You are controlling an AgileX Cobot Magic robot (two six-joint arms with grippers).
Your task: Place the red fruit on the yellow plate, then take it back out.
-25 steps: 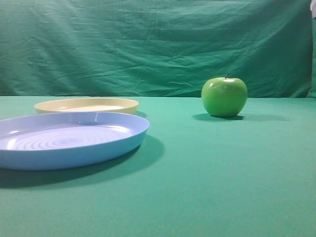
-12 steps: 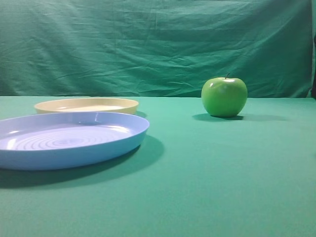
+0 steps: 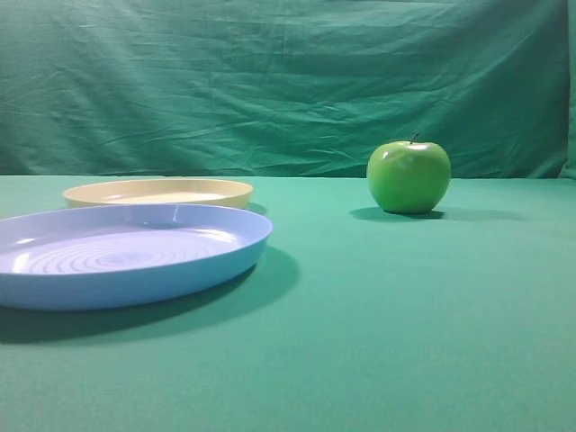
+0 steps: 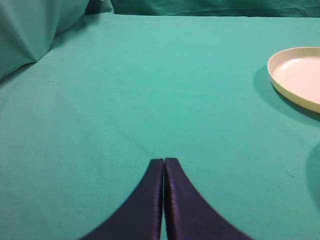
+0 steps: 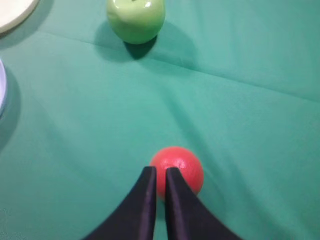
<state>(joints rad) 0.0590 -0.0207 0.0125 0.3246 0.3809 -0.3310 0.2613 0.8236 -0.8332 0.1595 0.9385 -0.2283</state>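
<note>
The red fruit lies on the green cloth in the right wrist view, just beyond and partly under the tips of my right gripper. That gripper is shut with only a thin slit between its fingers, and the fruit is not between them. The yellow plate sits at the back left; its rim also shows in the left wrist view. My left gripper is shut over bare cloth, well left of the plate. Neither gripper nor the fruit appears in the exterior view.
A green apple stands at the back right, and in the right wrist view the apple is beyond the fruit. A large blue plate lies in front of the yellow one. A green backdrop hangs behind.
A dark sliver at the right edge of the exterior view half a second ago has gone. Plates and apple have not moved.
</note>
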